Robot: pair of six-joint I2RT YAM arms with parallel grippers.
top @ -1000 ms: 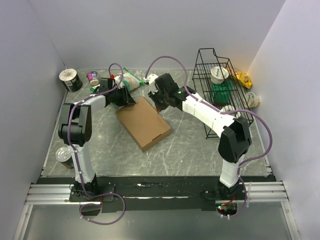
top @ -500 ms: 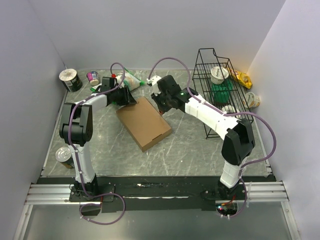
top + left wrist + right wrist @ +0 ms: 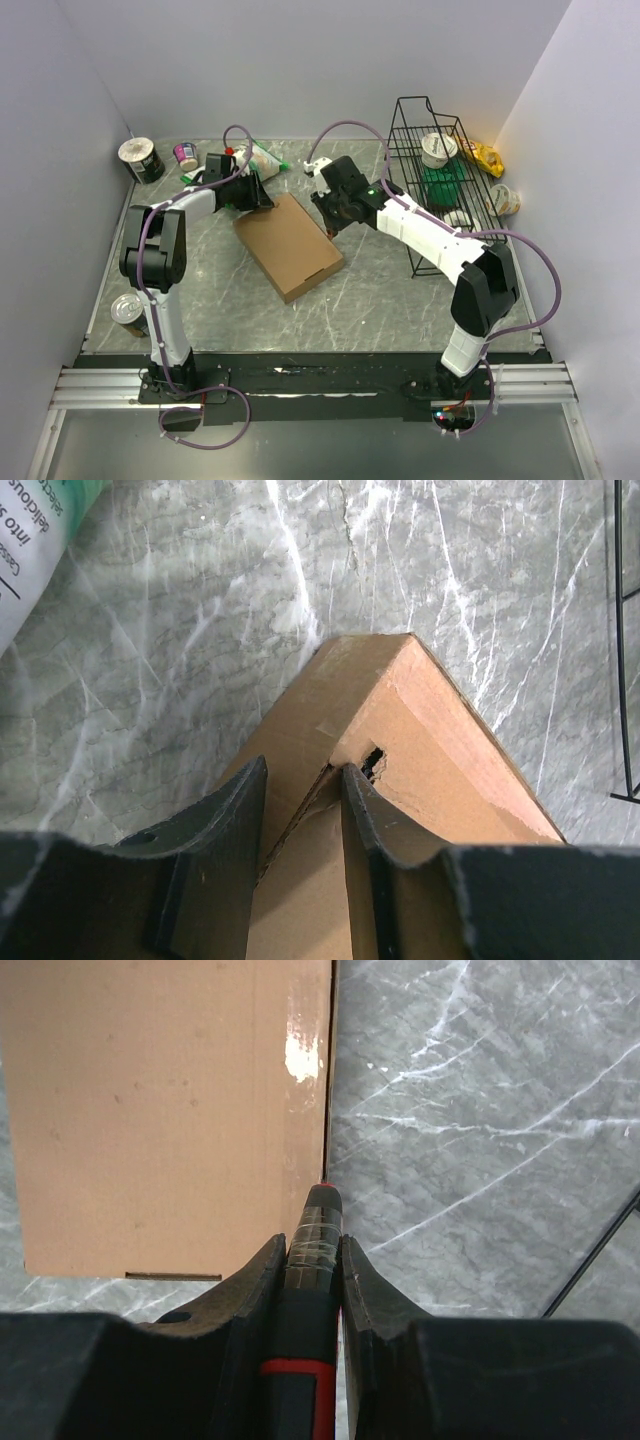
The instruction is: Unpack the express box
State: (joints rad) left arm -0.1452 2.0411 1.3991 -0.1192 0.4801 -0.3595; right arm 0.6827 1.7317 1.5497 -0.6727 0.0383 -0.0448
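Express box (image 3: 288, 245) lay flat, lid down, on the grey marbled desk (image 3: 380, 290), left of centre and skewed; left jaws part-closed on its far corner, one finger either side of the cardboard edge; right jaws clamped on a black-and-red tool (image 3: 312, 1260), tip touching the box's far right edge; wire rack (image 3: 440, 200) well apart, right.

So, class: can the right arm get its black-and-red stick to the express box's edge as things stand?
Probably yes: the right tool holds the stick, tip at the express box's edge, bare table beside it; the left tool grips a far corner, clear of it.
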